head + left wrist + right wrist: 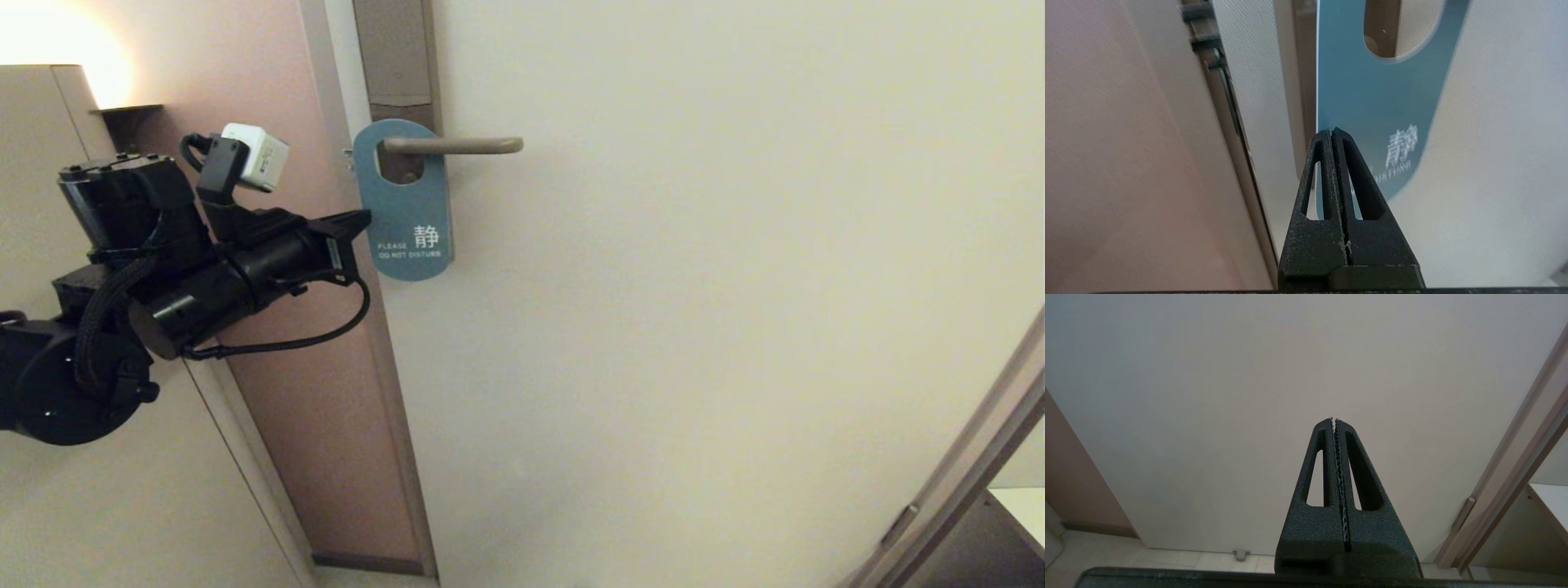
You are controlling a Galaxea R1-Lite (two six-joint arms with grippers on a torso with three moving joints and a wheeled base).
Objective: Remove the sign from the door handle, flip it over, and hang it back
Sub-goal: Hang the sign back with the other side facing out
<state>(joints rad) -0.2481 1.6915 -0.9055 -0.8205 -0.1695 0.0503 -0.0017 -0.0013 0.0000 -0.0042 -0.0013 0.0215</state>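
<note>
Door fills most of the head view, pale and plain, with a pinkish wall and the frame's edge to its left. Tall on the door's left side runs a brown backplate, and from it the handle reaches out level toward the right.

On that handle hangs the sign, its hole looped over the lever close to the backplate, teal side facing out with white "PLEASE DO NOT DISTURB" and a white character near its rounded lower end. It lies flat against the door.

To the left of the sign, the left arm reaches in with its pincer pointing at the sign's left edge, about level with the lettering. In the left wrist view the left pincer has both fingers pressed together, gripping nothing, its tip just at the sign's edge; actual contact cannot be told.

The right pincer shows only in its own wrist view, closed and empty, facing the bare door low down.
</note>
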